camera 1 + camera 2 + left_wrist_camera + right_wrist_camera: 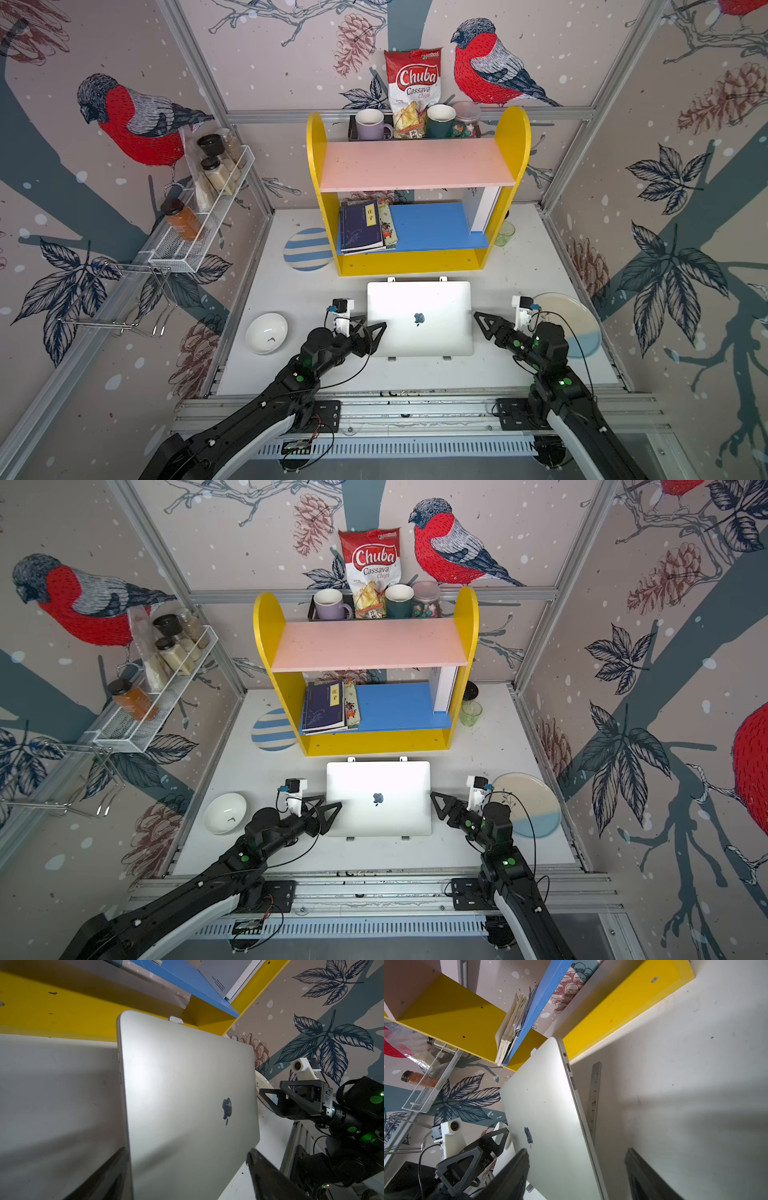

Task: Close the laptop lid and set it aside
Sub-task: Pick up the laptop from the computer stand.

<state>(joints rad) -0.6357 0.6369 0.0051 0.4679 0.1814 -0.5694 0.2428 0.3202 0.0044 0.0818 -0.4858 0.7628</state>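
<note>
The silver laptop lies shut on a stand in the middle of the table, in front of the shelf. Its lid faces up and shows the apple logo; it is also seen in the other top view. My left gripper is open, and its jaws straddle the laptop's left edge. My right gripper is open at the right edge, both fingers just beside the lid. Keyboard and screen are hidden.
A yellow shelf unit stands right behind the laptop. A white bowl sits left of my left arm and a large plate lies under my right arm. A striped plate and a green glass flank the shelf.
</note>
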